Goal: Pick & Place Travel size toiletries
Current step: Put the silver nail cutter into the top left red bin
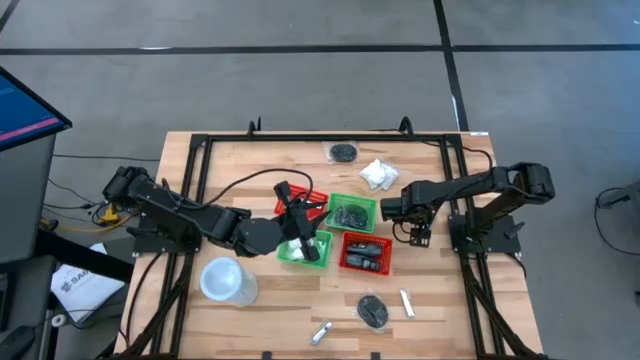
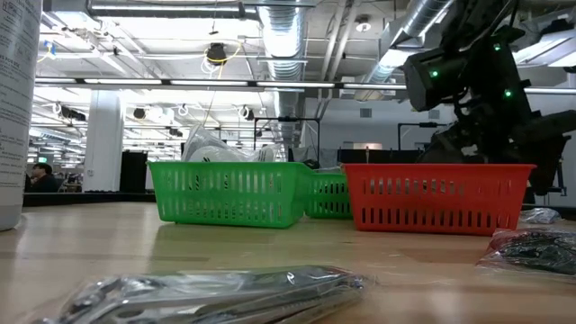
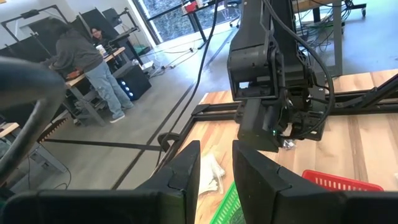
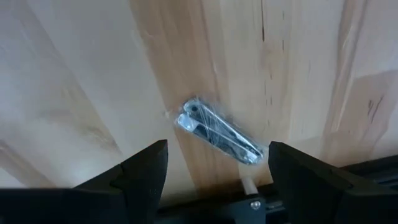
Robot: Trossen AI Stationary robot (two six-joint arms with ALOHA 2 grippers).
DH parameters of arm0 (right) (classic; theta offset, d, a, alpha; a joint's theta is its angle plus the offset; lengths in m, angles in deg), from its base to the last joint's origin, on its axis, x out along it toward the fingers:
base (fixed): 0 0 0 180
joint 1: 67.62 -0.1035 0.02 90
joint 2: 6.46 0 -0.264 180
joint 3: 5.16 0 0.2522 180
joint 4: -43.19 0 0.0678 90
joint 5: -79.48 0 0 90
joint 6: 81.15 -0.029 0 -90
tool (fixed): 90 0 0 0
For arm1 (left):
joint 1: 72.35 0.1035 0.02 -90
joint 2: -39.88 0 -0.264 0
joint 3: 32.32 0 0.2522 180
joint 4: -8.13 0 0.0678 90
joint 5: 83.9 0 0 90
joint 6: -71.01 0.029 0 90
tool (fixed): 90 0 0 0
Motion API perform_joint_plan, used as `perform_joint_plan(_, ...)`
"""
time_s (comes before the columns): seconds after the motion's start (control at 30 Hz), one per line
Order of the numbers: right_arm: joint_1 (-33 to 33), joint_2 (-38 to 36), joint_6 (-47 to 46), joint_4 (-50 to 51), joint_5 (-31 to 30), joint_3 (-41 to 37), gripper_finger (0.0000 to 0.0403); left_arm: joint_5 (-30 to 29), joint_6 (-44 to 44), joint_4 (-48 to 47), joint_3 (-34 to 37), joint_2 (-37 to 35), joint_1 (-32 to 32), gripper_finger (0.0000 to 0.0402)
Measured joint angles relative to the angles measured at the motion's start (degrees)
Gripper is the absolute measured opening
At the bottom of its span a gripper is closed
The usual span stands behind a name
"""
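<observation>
— Two arms are over the table. Which one is at work now?

— I judge it is the right gripper (image 1: 418,232). It hangs over bare wood just beside the red basket (image 1: 365,252). In the right wrist view its fingers (image 4: 146,168) stand wide apart and hold nothing. One short silvery nail clipper in clear wrap lies flat on the wood below, between them.

— And the left gripper (image 1: 300,243)?

— It is above the green basket (image 1: 318,243), where a white crinkly packet (image 2: 211,144) sticks up over the rim. I cannot tell whether it grips anything.

— So the step in hand is to pick the nail clipper. How should it be done well?

— The nail clipper lies slantwise to the line on which the fingers close. I would first turn the wrist, so that the fingers meet the nail clipper across its narrow side and not along its length. Then I would bring the middle of the nail clipper exactly under the middle of the gap.

— How low should it go?

— The nail clipper is thin and flat, so the tips must come almost to the wood, otherwise they close over it. The wrap is probably slippery, so the closing should be slow and firm.

— What remains on the table?

— A silvery nail clipper, a second one (image 1: 321,332) and a black round bundle (image 1: 373,310) lie near the front edge. Another bundle (image 1: 343,152) and a white packet (image 1: 378,174) lie far behind.
</observation>
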Motion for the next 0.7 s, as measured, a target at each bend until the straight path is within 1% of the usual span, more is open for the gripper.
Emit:
perform_joint_plan(0.2,-0.1,-0.1,0.5,0.2,0.2,0.1,0.0265,0.0,-1.0,0.0,0.0,0.0,1.1,0.0085)
perform_joint_plan(0.43,-0.2,0.0,1.0,0.0,1.3,0.0,0.0265,3.2,-1.3,0.0,0.0,0.0,1.8,0.0085)
perform_joint_plan(0.7,-0.2,0.0,1.0,-0.3,1.6,-0.3,0.0265,3.3,-1.3,0.0,0.0,0.0,1.8,0.0085)
